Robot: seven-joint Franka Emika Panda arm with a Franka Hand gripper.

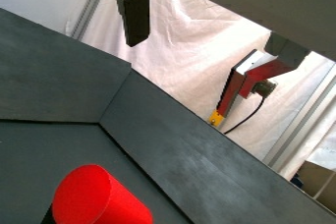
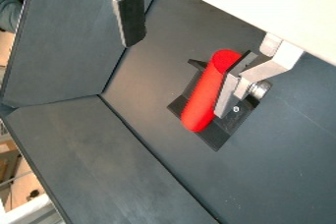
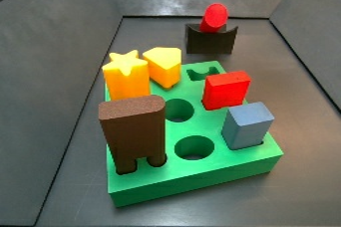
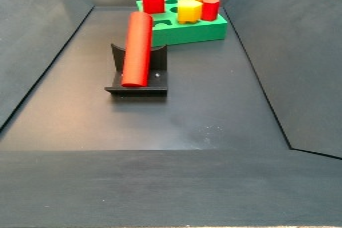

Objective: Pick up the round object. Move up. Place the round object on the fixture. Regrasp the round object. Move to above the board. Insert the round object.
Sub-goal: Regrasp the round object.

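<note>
Red peg (image 4: 136, 48) lies on the fixture (image 4: 138, 85), my claw (image 2: 197, 27) raised clear of it.

In a wrist view my fingers (image 2: 130, 17) stand apart with nothing between them, one dark pad on one side and a silver plate on the other, with the peg (image 2: 207, 92) well below them, resting tilted on the dark fixture (image 2: 226, 130). In a side view the peg's round end (image 3: 214, 15) shows above the fixture (image 3: 209, 39), just behind the green board (image 3: 200, 151), which carries yellow, red, blue and brown blocks on the dark grey floor (image 4: 201, 112).
</note>
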